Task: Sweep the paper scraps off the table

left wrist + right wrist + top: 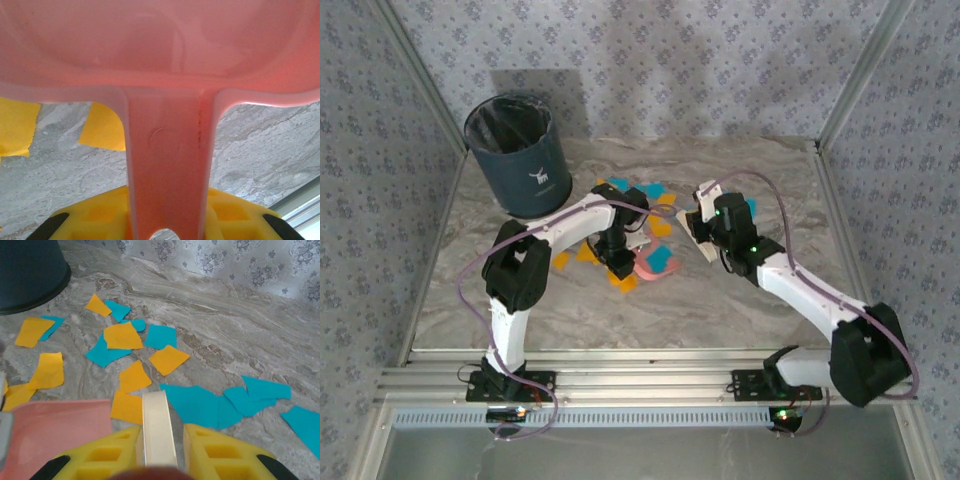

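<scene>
Right gripper (pixel 160 440) clamps a cream handle (pixel 159 412), paper scraps (pixel 120 335) just ahead; left gripper (pixel 167 216) grips pink dustpan (pixel 150 40).

Pink plastic dustpan (pixel 165 45): pan cropped by top and side edges in the left wrist view, handle end by the bottom edge; overhead, partly under the white left arm (pixel 570 222). Orange-yellow and cyan paper scraps (pixel 120 335): some partly covered by that arm overhead, one cyan piece cut by the right wrist view's right edge.
</scene>
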`<state>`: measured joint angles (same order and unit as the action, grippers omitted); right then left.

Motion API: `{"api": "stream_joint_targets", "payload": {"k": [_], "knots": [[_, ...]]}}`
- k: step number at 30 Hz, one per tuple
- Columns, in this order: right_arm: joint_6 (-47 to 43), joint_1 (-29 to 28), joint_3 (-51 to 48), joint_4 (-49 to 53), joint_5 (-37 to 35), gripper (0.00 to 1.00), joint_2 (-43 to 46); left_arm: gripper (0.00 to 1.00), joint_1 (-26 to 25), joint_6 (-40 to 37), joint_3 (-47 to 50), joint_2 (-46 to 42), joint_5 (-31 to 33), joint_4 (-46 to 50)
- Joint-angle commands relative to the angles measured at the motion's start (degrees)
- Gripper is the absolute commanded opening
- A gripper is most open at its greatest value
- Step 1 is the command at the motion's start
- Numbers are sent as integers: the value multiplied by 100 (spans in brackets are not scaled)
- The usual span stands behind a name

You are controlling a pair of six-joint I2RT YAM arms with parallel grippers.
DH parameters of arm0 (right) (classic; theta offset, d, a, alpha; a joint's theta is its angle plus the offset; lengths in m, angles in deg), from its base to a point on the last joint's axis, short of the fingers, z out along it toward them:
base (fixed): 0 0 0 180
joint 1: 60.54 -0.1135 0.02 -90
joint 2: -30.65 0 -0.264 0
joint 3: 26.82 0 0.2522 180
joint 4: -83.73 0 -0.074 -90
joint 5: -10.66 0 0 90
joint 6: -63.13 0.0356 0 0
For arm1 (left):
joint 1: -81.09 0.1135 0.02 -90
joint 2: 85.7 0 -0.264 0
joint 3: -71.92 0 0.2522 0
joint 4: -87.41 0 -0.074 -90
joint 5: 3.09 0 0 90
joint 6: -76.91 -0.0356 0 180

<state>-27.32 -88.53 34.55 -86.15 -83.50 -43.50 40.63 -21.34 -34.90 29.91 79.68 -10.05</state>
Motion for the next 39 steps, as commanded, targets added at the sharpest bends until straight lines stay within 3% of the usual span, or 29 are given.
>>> {"api": "stream_joint_targets", "payload": {"k": [1, 9, 18, 31, 39], "knots": [[-272, 55, 552, -422, -15, 0, -400, 0, 73, 159, 60, 40, 152, 117], [-538, 43, 1259, -322, -16, 0, -1290, 0, 116, 166, 68, 67, 104, 106], [-784, -22, 1742, 188, 456, 0, -1856, 0, 136, 192, 60, 102, 80, 110], [-1107, -291, 1382, 925, 1416, 0, -1348, 0, 132, 125, 59, 93, -69, 119], [-922, -333, 1219, 1097, 1592, 0, -920, 0, 31, 61, 77, 102, -130, 110]]}}
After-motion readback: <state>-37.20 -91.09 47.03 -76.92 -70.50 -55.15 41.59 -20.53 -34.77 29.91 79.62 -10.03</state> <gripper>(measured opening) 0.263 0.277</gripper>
